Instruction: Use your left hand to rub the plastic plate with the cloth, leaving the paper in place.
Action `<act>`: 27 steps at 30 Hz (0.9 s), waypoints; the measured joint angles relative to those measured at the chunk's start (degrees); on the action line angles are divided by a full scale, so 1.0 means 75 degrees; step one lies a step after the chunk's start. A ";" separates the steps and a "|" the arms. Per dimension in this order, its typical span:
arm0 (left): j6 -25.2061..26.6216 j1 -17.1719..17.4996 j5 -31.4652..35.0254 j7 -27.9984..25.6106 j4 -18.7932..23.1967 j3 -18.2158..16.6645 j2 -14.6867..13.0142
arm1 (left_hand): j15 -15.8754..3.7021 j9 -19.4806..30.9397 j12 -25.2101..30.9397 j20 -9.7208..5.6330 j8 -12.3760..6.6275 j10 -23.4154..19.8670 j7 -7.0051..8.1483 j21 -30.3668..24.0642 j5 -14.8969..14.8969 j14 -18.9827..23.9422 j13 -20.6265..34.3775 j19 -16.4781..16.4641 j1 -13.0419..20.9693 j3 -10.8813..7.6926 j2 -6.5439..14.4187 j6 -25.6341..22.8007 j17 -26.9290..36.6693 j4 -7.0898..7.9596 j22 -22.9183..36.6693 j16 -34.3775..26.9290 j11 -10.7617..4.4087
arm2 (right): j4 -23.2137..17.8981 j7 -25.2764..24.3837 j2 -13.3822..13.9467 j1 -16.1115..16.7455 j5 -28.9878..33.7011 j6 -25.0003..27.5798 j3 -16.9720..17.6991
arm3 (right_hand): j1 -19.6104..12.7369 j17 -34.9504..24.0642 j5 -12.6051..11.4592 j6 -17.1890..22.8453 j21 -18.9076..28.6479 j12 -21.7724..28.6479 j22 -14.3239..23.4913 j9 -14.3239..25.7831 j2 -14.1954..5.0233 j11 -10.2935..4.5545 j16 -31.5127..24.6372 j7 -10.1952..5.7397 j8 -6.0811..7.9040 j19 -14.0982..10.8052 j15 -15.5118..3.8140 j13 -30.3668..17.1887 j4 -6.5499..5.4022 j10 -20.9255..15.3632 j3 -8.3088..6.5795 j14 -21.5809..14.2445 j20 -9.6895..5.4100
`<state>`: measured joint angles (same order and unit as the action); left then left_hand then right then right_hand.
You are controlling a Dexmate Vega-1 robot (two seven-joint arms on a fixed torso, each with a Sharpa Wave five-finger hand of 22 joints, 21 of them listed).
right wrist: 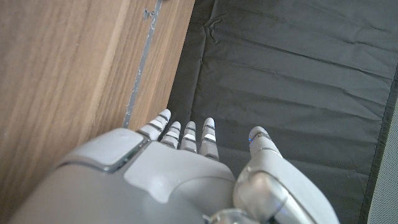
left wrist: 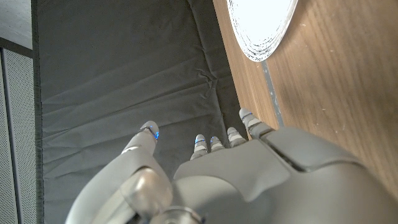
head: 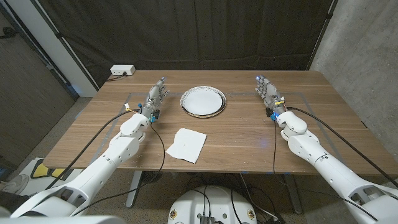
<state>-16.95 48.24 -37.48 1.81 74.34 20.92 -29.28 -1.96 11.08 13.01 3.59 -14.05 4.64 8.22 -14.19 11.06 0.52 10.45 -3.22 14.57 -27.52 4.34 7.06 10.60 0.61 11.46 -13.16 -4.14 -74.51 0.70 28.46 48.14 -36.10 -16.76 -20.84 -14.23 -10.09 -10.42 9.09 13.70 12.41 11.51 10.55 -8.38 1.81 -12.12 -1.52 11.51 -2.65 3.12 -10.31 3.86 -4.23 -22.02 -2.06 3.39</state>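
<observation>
No readable text, labels, brands or numbers anywhere: none on the plate [head: 203, 101], the white cloth [head: 186, 145] near it, or the desk [head: 236, 134].

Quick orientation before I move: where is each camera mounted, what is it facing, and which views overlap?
Head view: on the robot's head, looking down at the table, plate, cloth, both arms, left hand, right hand.
Left wrist view: along the left hand's back toward plate and curtain.
Right wrist view: along the right hand's back, table edge, curtain.
Shared: head and left wrist views show the plate.

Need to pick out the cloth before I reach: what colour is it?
White, plain, no pattern: the cloth lies near the table's front edge, clearest in the head view.
</observation>
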 measured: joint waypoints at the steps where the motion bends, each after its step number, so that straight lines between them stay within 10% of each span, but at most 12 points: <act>1: -0.0004 0.0002 -0.0001 0.0000 -0.0002 -0.0001 -0.0005 | 0.0001 0.0000 0.0134 0.0004 0.0045 -0.0435 0.0040 -0.0067 0.0000 0.0463 0.0034 -0.0086 -0.0001 0.0010 0.0000 0.0039 0.0044 0.0049 0.0038 -0.0131 0.0111 | -0.0003 -0.0004 -0.0007 0.0002 0.0018 0.0000 0.0009 | 0.0002 -0.0019 0.0000 -0.0142 0.0116 0.0141 0.0033 0.0000 0.0002 0.0142 -0.0140 -0.0026 -0.0041 -0.0225 -0.0011 -0.0023 -0.0038 -0.0419 -0.0038 -0.0619 0.0020; 3: -0.0016 0.0003 -0.0002 0.0008 -0.0010 -0.0002 -0.0024 | -0.0011 -0.0005 0.0217 -0.0040 0.0045 -0.0892 0.0090 -0.0146 0.0000 0.0829 0.0073 -0.0175 -0.0001 0.0020 0.0000 -0.0158 0.0065 0.0079 0.0078 -0.0173 0.0168 | -0.0026 -0.0004 -0.0018 0.0012 0.0055 0.0004 0.0026 | 0.0032 -0.0026 0.0000 -0.0222 0.0210 0.0241 0.0079 0.0000 0.0031 0.0290 -0.0176 -0.0034 -0.0042 -0.0410 -0.0107 -0.0033 -0.0061 -0.0817 -0.0060 -0.1097 -0.0018; 9: -0.0021 0.0003 -0.0005 0.0076 -0.0014 -0.0001 -0.0086 | 0.0045 -0.0040 -0.0103 -0.0077 0.0180 -0.0637 0.0286 -0.0085 0.0000 0.0058 0.0061 0.0127 0.0049 0.0022 0.0049 -0.0203 0.0042 0.0033 0.0076 0.0317 0.0060 | -0.0214 -0.0050 0.0030 0.0017 0.0211 0.0271 0.0039 | 0.0010 -0.0026 0.0000 -0.0105 0.0054 -0.0018 0.0084 0.0000 0.0069 0.0149 0.0265 -0.0110 -0.0042 0.0038 -0.0103 -0.0010 -0.0019 -0.0443 -0.0102 -0.0271 -0.0073; 27: -0.0216 0.0003 0.0650 0.0042 0.0064 0.0173 -0.0396 | 0.0222 -0.0057 -0.0111 0.0236 0.0177 -0.0822 0.0226 -0.0087 0.0000 0.0136 0.0026 0.0077 0.0060 0.0021 0.0060 -0.0537 0.0006 0.0034 0.0069 0.0283 0.0077 | -0.1468 -0.0646 0.0688 -0.0340 0.1135 0.2463 -0.0372 | 0.0010 -0.0005 0.0000 -0.0007 0.0007 -0.0016 0.0062 -0.0002 0.0069 0.0152 0.0265 -0.0127 -0.0041 0.0087 -0.0021 -0.0010 0.0013 -0.0447 -0.0133 -0.0190 -0.0015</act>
<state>-18.57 48.27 -32.61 2.12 74.81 22.22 -32.25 -0.29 10.65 12.17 5.36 -12.72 -1.53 9.92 -14.84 11.06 1.54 10.65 -2.65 15.02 -27.36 4.79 3.04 10.65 0.86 11.98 -11.04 -3.56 -85.52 -4.14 33.63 45.59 -27.59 1.71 -23.63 -14.15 -10.12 -10.42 9.04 13.75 12.29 11.98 10.54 -7.87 2.96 -10.14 -2.48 11.20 -1.99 2.96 -10.39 3.96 -7.59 -23.02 -3.48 3.28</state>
